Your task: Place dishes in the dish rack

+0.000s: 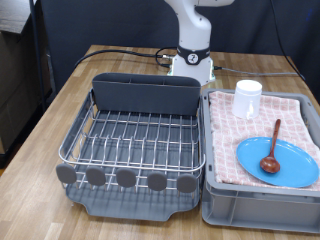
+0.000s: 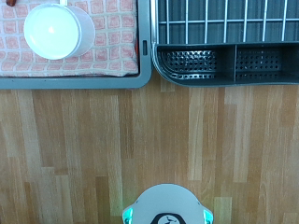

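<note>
I looked at the big dark grey plastic dish rack [image 1: 135, 140] with its silver wire grid. Nothing sat in it yet. All three dishes were in the grey crate [image 1: 262, 200] lined with pink checked cloth, just beside the rack on the exterior view's right. The small white round cup [image 1: 248, 98] stood upright at the back of the cloth. The round bright blue plate [image 1: 290, 160] lay flat near the front, and the dark red-brown wooden spoon [image 1: 272, 150] lay on top of it.

I could not see the gripper in either picture, so I could not tell if the fingers were open or closed, or if they held anything. The wrist view looked straight down on the wooden table [image 2: 149, 140], with the cup [image 2: 58, 30] and the rack's tall back pocket [image 2: 224, 62] at one edge.

I judged no dish was picked yet. To do it well, I thought I should come straight down over the cup, the nearest thing, and squeeze its rim gently so it stayed upright.
</note>
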